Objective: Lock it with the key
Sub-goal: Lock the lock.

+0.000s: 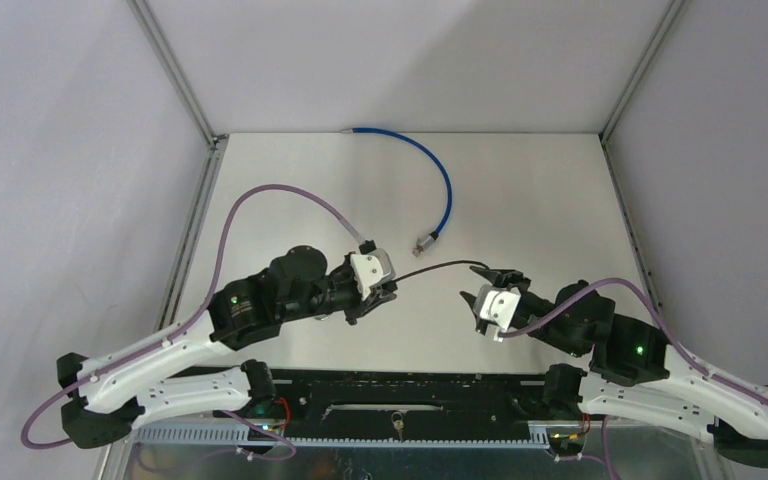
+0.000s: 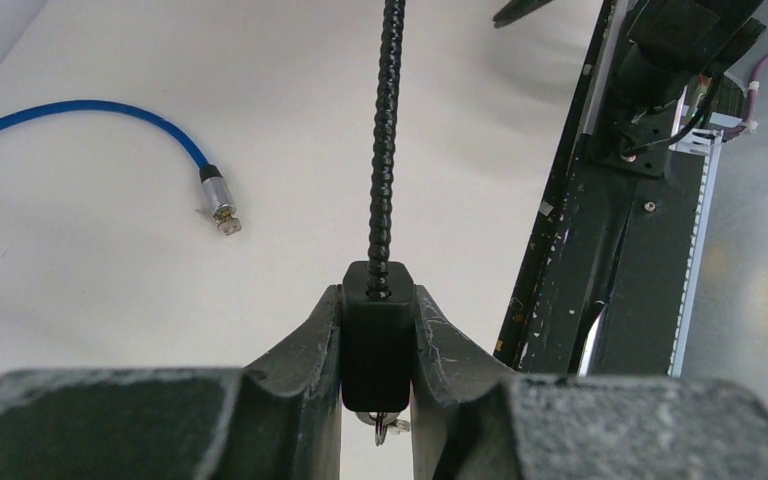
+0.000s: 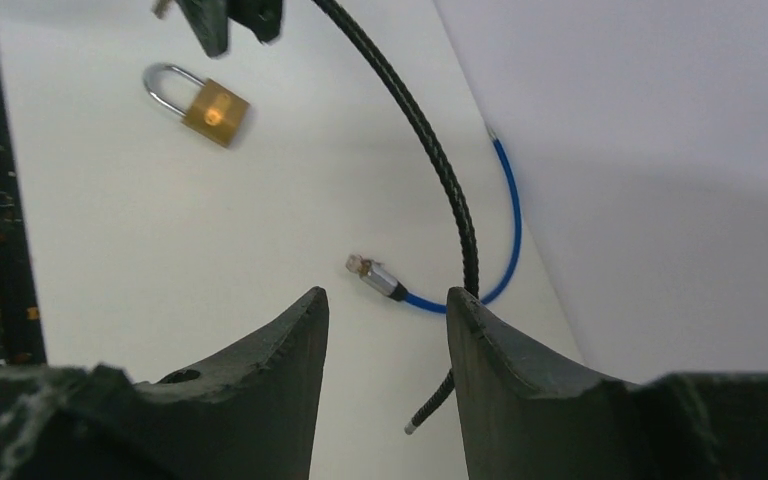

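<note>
cable lock body clamped in left gripper, on near side of blue cable, probably steadied for key; right gripper jaws apart, empty, beside black cord.

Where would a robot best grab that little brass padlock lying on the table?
The padlock lies flat on the table, so come straight down from above and close the fingers across the narrow sides of its brass body. Its broad face rests on the table and cannot be pinched; the thin shackle would probably slip or swivel.
</note>
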